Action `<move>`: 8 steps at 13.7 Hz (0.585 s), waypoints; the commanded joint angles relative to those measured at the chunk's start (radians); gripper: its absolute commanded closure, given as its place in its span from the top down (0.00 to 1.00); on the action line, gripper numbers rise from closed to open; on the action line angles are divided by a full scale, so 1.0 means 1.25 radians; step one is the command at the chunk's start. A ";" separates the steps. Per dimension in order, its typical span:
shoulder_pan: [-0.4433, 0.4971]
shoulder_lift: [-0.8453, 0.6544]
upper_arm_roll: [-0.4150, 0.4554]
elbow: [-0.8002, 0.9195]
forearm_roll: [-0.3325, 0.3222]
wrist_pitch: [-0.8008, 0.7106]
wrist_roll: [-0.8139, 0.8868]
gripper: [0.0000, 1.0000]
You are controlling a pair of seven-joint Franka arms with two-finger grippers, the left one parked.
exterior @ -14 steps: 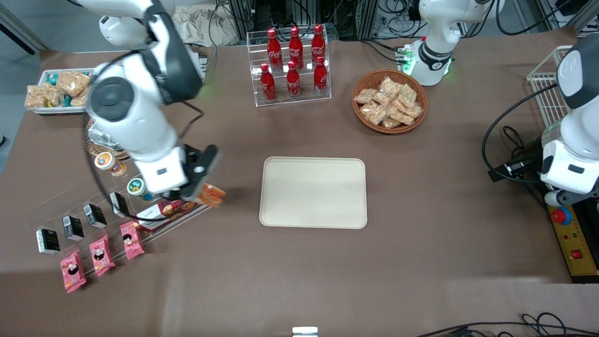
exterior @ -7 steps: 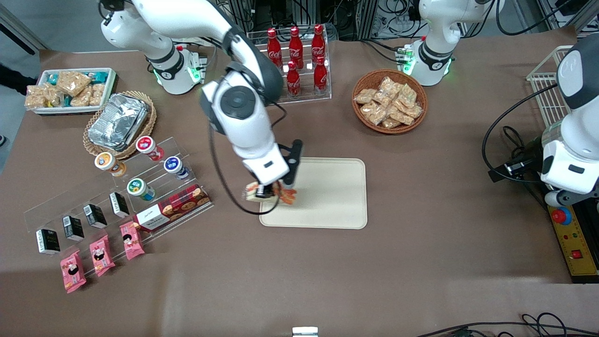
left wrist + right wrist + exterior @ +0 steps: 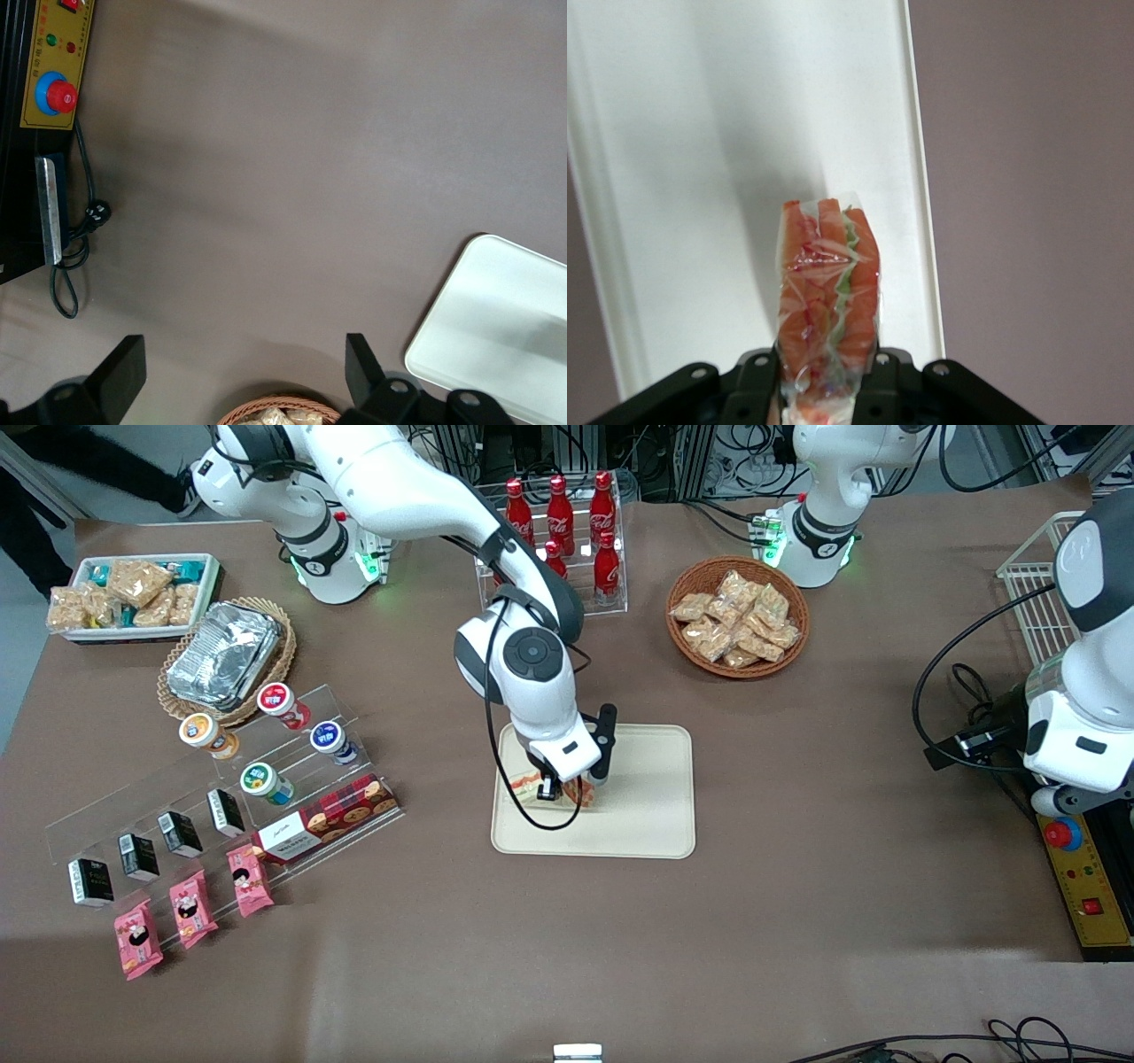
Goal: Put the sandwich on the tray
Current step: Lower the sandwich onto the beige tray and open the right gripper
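Covering the whole scene is a brown table [image 3: 797,921], and near its middle lies the beige tray [image 3: 647,806], flat and plain with a low rim. Farther from the front camera than the tray stands a clear rack of red cola bottles [image 3: 567,531], and beside that, toward the parked arm's end, a wicker basket of tan snack packets [image 3: 737,615]. Toward the working arm's end sit a crinkled foil container [image 3: 223,654] in its own basket, a white bin of snack packs [image 3: 133,593], and a red cookie box [image 3: 326,817] on a clear stepped stand. Above the tray, at its edge toward the working arm's end, hangs the gripper [image 3: 561,787], its two fingers pinching the sandwich [image 3: 532,788] at one end. The wrist view shows the clear-wrapped wedge [image 3: 828,283], orange-red and green layers visible, sticking out from between the fingers [image 3: 879,390] over the tray's pale surface [image 3: 673,177]; whether it touches the tray I cannot tell.
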 commanded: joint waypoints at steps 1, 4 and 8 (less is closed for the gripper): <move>-0.003 0.049 -0.005 0.030 0.009 0.051 0.009 0.31; -0.001 0.069 -0.006 0.030 -0.007 0.097 0.008 0.32; -0.001 0.090 -0.006 0.030 -0.009 0.116 0.011 0.32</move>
